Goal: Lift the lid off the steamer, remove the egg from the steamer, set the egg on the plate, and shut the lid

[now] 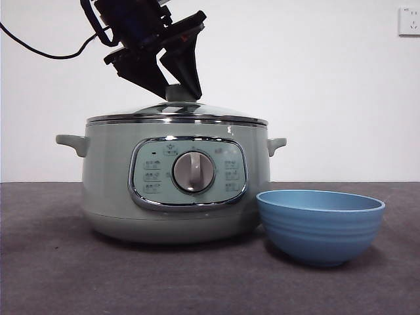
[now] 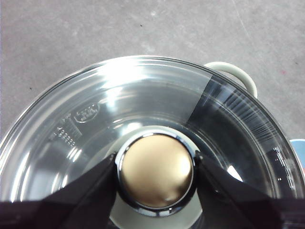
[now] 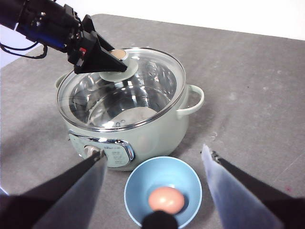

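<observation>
Glass dome first: the lid (image 1: 177, 111) is clear and shallow with a chrome rim, and I see it seated flat on the steamer (image 1: 118, 177). Its round knob (image 2: 156, 170) reads pale green from the front and warm tan from my left wrist camera. The left gripper (image 2: 156, 174) has a black wedge-shaped jaw on each side of that knob, pressed against its chrome collar, so I read it as clamped on the knob. From the front the same gripper (image 1: 176, 82) comes down at a slant from the upper left.

The steamer is a big round sage-green pot with two small side handles and a chrome-framed panel with a grey dial (image 1: 193, 172). Through the glass I see a shiny metal interior; what lies inside I cannot tell.

The plate (image 3: 136, 191) is a small blue bowl with ridged sides, just beside the steamer's front. A smooth brownish egg (image 3: 166, 199) lies in it. My right gripper (image 3: 155, 164) is off to the side, facing that bowl at a slant, jaws wide apart, holding nothing. The table (image 1: 52, 275) is matte dark grey.
</observation>
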